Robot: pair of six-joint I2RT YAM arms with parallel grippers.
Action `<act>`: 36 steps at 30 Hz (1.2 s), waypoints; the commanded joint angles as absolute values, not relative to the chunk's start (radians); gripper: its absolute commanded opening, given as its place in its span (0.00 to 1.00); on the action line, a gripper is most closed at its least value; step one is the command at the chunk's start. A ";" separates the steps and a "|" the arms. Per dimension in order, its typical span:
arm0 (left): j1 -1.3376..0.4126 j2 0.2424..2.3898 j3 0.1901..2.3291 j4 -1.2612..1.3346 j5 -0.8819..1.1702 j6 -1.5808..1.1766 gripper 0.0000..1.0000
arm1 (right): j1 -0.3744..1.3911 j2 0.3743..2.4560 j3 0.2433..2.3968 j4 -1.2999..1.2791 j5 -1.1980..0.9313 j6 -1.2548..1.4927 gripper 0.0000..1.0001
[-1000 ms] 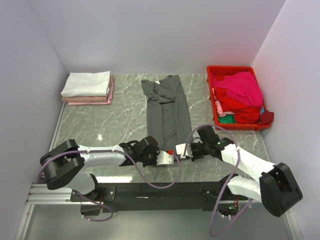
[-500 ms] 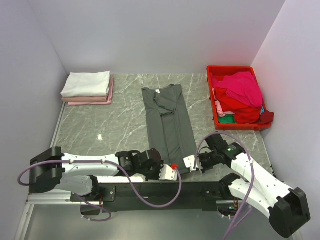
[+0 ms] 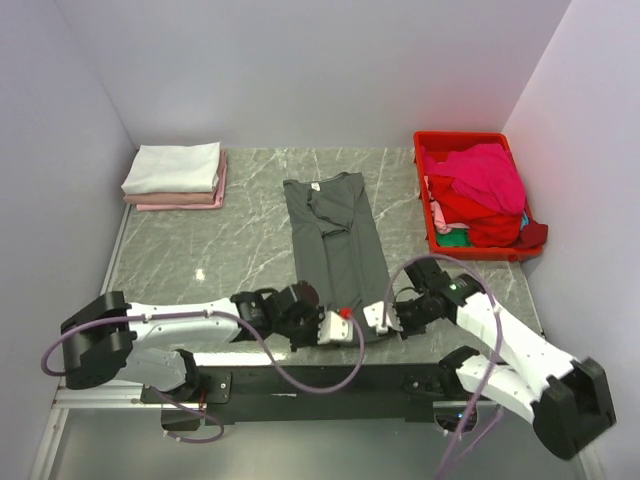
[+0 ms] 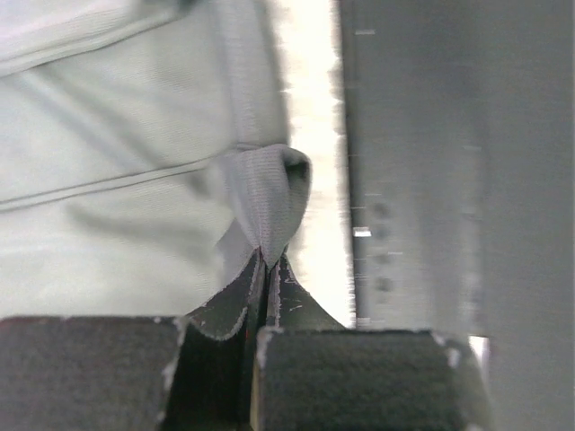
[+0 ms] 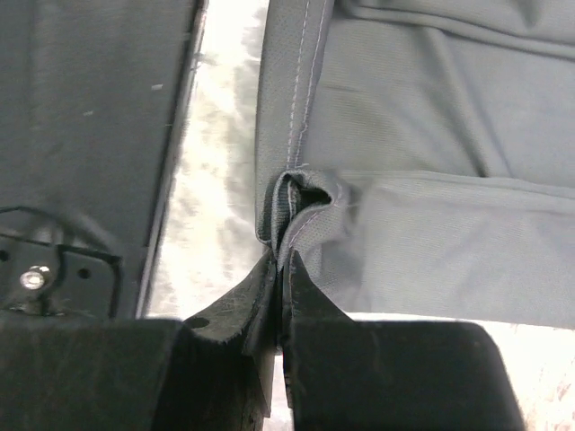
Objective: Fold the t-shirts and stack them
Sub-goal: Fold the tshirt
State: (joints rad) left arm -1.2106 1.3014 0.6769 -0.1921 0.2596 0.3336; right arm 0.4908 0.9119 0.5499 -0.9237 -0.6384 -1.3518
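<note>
A dark charcoal-grey short-sleeved t-shirt (image 3: 335, 240) lies in the middle of the grey marble desk (image 3: 230, 250). It is already narrowed into a long strip, with its collar at the far end and its hem at the near edge, just in front of the arm bases.

The left hand (image 4: 266, 262) is clenched on a small peak of grey cloth at the hem's left corner, and the fabric bunches up between its fingers. The right hand (image 5: 280, 262) is clenched the same way on a stitched fold at the hem's right corner. Both are low, a little above the desk, and close together.

Judging by this, the sleeves and sides are already in and the step in hand is the crosswise fold of this tee.

The next move probably calls for:
- raising both corners together and level
- carrying them away from the bases toward the collar
- laying the hem down squarely before letting go

Uneven lift or speed would likely skew the strip or let the tucked sides spill open.

A folded white tee (image 3: 172, 165) on a folded pale pink tee (image 3: 200, 203) sits at the far left corner, likely where this one goes afterwards. A red plastic crate (image 3: 465, 136) at the far right holds crumpled garments, a magenta tee (image 3: 490, 175) on top and a green one (image 3: 455, 238) peeking out.
</note>
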 commanded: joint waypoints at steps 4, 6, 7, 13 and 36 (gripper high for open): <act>-0.993 1.368 0.775 -0.124 0.359 0.434 0.00 | 0.453 1.132 0.715 -0.782 -0.604 -1.287 0.00; -0.921 1.408 0.814 -0.124 0.385 0.457 0.00 | 0.413 1.230 0.802 -0.775 -0.614 -1.287 0.00; -0.896 1.423 0.828 -0.126 0.394 0.478 0.00 | 0.400 1.264 0.869 -0.778 -0.618 -1.290 0.00; -0.711 1.551 0.937 -0.086 0.457 0.531 0.00 | 0.327 1.517 1.110 -0.752 -0.623 -1.255 0.00; -0.466 1.874 1.256 -0.163 0.551 0.604 0.00 | 0.295 1.947 1.503 -0.615 -0.526 -1.059 0.00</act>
State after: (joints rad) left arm -0.4751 1.8698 1.2114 -0.1482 0.5018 0.5747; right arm 0.3065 1.9366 1.4525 -0.6403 -0.5354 -1.0889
